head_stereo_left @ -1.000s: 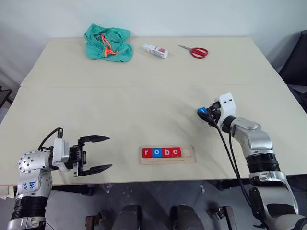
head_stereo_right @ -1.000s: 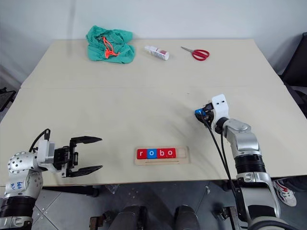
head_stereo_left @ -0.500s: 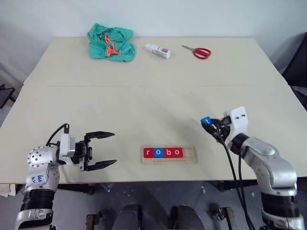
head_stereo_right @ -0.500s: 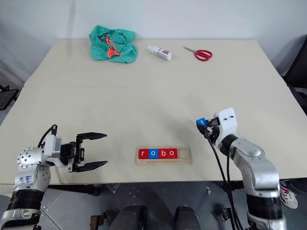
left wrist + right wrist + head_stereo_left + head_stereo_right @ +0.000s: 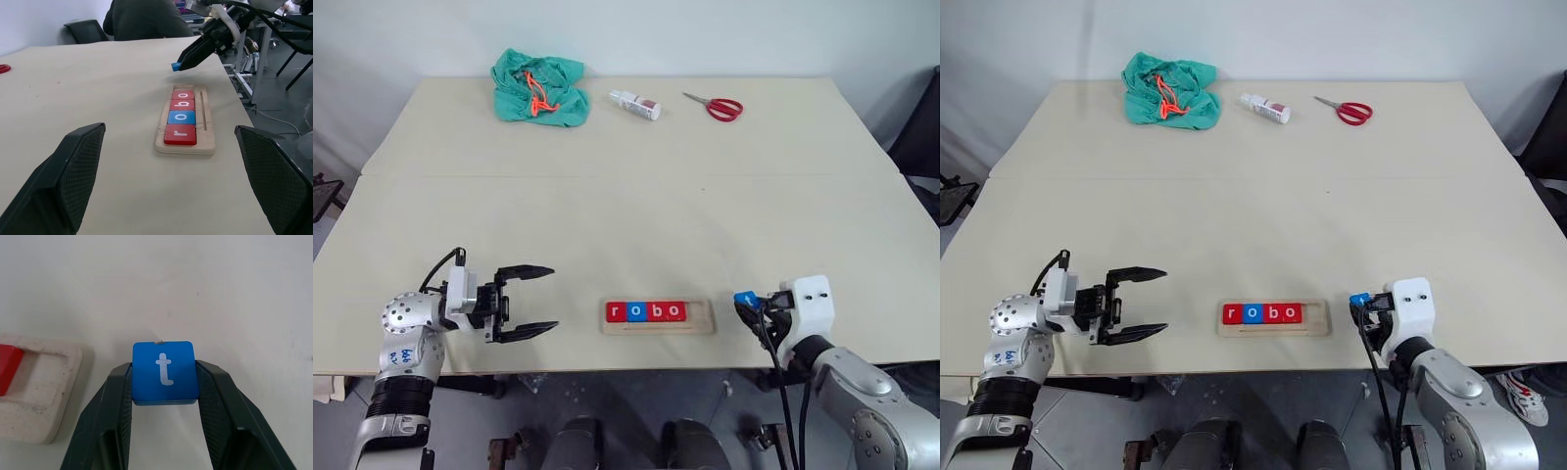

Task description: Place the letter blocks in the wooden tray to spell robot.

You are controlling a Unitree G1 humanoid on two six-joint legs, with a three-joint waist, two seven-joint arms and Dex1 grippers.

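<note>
Since the earlier frame, the right gripper (image 5: 746, 300) has drawn back from mid-table toward the near edge and now sits just beside the right end of the wooden tray (image 5: 706, 316), carrying the blue t block (image 5: 165, 371). The left gripper (image 5: 540, 299) has shifted only slightly and waits to the left of the tray, jaws spread wide, holding nothing.

Grip state: the right fingers (image 5: 116, 401) are closed on two opposite edges of the t block, letter face up, the tile seated out at the fingertips.

Tray state: four letter blocks (image 5: 645, 311) reading r, o, b, o fill the left portion; the slot at the right end is empty.

Failure risks, as judged from this position:
1. Shallow grip. With the tile held only at the fingertips, contact with the tray rim could twist it or pop it loose.
2. Orientation. If the wrist stays turned relative to the row, the t would land rotated.
3. Tray displacement. Nothing anchors the tray; a low sideways approach could push it and the seated tiles.
4. Early release. Dropping from height could leave the tile tilted on the rim.
</note>
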